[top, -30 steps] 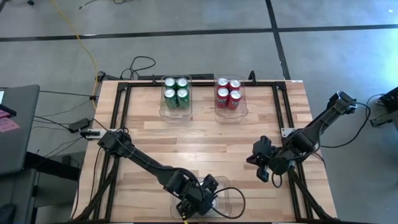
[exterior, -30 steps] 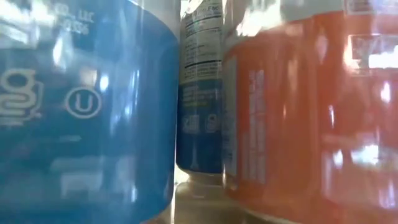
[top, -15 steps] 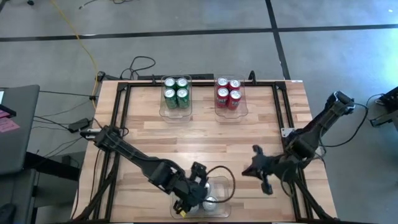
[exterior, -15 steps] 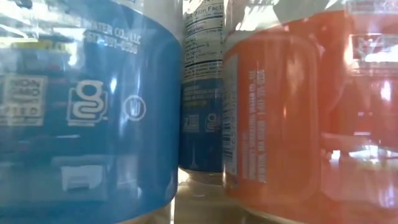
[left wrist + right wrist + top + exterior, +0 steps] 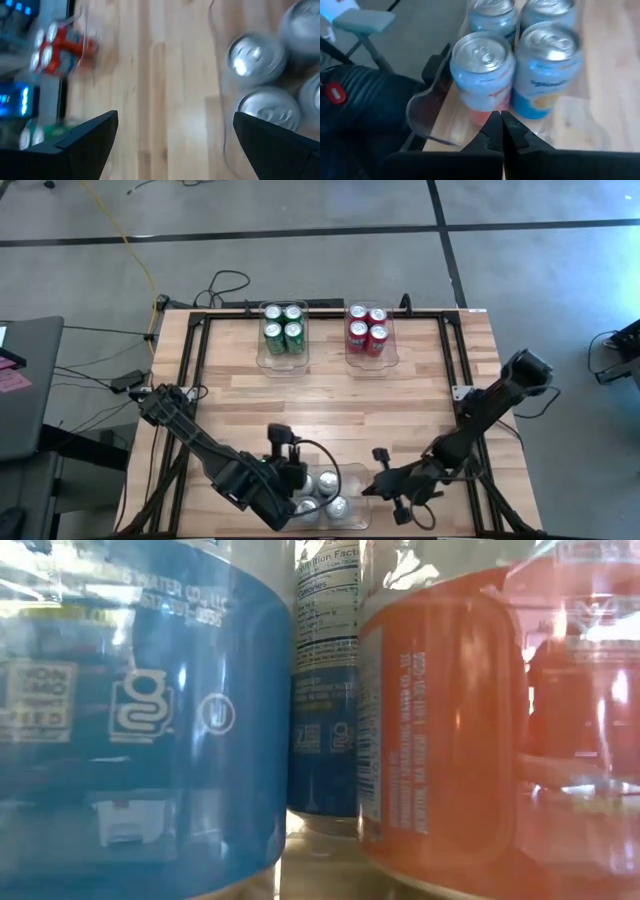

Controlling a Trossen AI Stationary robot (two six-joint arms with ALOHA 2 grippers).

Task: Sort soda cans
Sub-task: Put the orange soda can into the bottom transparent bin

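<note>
Several silver-topped soda cans [image 5: 322,498] stand upright in a clear bin [image 5: 355,515] at the table's near edge. The low view shows them close up: a blue-labelled can [image 5: 140,720] and an orange-labelled can [image 5: 450,730]. Green cans [image 5: 283,330] and red cans [image 5: 367,330] fill two bins at the far edge. My left gripper [image 5: 290,460] hangs open above the near bin's far-left corner, holding nothing [image 5: 175,120]. My right gripper [image 5: 376,478] is shut just right of the near bin, its tips [image 5: 501,119] pointing at the cans [image 5: 482,55]. My right gripper's shut fingertips [image 5: 495,122] are at the near bin's right wall [image 5: 420,112], slanting down from the table's right. Whether they touch the wall cannot be told.
The table's middle is bare wood [image 5: 330,405]. A black frame rail [image 5: 445,350] runs along the right side, another [image 5: 195,350] along the left. The table's near edge lies just in front of the near bin.
My left gripper has risen off the near bin toward the table's left and far side, rolling as it went, and the silver can tops now show. My right gripper has swung down toward the near edge and left, up to the near bin.
</note>
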